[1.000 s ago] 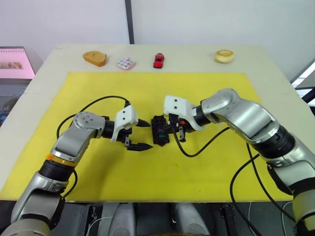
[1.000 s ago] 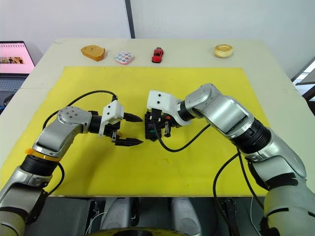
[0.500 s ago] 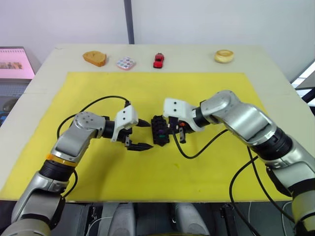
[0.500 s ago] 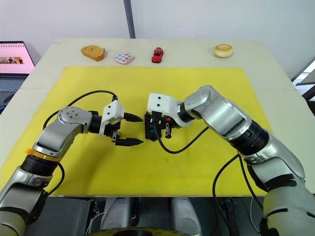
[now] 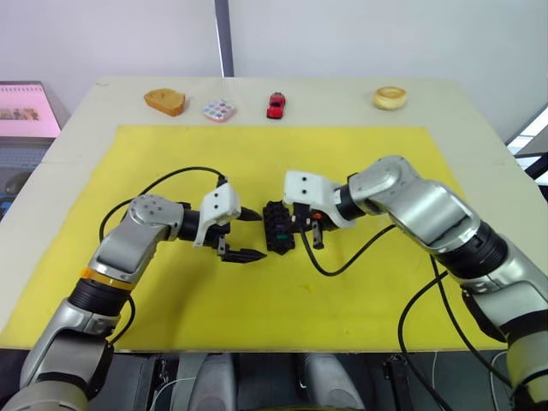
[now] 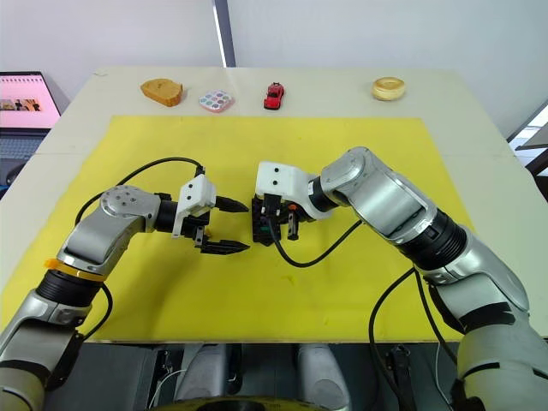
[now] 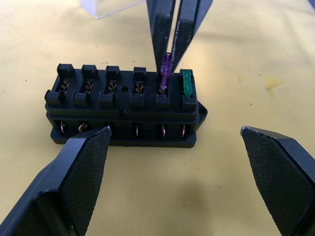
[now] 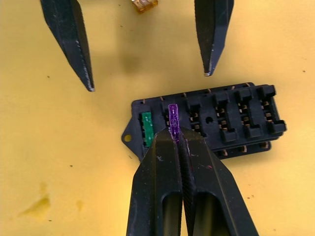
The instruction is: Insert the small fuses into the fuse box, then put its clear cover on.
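Note:
The black fuse box (image 7: 125,105) lies mid-mat on the yellow mat (image 5: 274,291), between my two grippers. My right gripper (image 8: 178,135) is shut on a purple fuse (image 8: 173,115), whose lower end stands in a slot at the box's end. A green fuse (image 7: 186,83) sits in the slot beside it. My left gripper (image 5: 257,235) is open, a short way to the left of the box and not touching it. An amber fuse (image 8: 145,5) lies loose on the mat under the left gripper. A corner of the clear cover (image 7: 106,6) lies to the right of the box.
Along the table's far edge stand a slice of bread, a pastel-dotted tile (image 5: 219,110), a red toy car (image 5: 276,104) and a tan ring (image 5: 390,98). A screen (image 5: 26,107) stands off the table's left side. Black cables hang from both wrists.

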Robot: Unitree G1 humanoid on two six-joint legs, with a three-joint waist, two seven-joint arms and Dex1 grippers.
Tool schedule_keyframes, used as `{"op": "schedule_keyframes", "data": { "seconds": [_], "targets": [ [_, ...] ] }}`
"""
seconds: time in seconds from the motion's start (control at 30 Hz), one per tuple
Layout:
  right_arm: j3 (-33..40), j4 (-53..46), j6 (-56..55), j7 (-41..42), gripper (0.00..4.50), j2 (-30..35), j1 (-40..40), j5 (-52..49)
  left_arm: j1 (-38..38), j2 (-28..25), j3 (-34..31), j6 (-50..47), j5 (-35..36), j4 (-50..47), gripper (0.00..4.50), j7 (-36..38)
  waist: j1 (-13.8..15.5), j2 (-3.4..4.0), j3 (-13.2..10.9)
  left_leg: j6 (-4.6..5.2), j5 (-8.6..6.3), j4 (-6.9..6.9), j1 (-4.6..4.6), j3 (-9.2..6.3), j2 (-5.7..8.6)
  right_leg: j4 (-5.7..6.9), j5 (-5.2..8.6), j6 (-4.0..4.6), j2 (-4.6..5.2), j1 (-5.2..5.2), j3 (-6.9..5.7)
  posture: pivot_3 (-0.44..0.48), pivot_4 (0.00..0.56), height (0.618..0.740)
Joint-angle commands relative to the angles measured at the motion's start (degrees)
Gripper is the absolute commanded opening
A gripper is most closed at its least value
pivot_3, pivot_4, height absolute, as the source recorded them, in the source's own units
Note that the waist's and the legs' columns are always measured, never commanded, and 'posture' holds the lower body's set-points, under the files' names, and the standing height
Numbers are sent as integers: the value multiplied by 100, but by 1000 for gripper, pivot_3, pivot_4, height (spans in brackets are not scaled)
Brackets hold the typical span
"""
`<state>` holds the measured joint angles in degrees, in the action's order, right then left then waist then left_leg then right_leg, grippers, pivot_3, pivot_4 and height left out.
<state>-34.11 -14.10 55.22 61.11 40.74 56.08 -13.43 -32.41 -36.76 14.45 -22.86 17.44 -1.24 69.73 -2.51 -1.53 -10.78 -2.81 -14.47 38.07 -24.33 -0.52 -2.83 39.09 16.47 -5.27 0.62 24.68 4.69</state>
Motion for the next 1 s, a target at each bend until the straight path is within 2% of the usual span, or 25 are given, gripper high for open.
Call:
{"op": "schedule_keyframes", "data": {
  "seconds": [0.03,1.0],
  "targets": [
    [43,-55,-106,22,0,-58,60,133,-56,12,-95,59,11,-231,4432,-18,-1,0,0,0,0,0,0,0,0,0,0,0,0,0,0,0,150,740],
    [-207,34,-266,171,0,-135,40,628,1,65,-78,-39,32,-331,4432,-135,-1,0,0,0,0,2,2,0,0,3,0,0,0,-1,0,0,150,740]
  ]
}}
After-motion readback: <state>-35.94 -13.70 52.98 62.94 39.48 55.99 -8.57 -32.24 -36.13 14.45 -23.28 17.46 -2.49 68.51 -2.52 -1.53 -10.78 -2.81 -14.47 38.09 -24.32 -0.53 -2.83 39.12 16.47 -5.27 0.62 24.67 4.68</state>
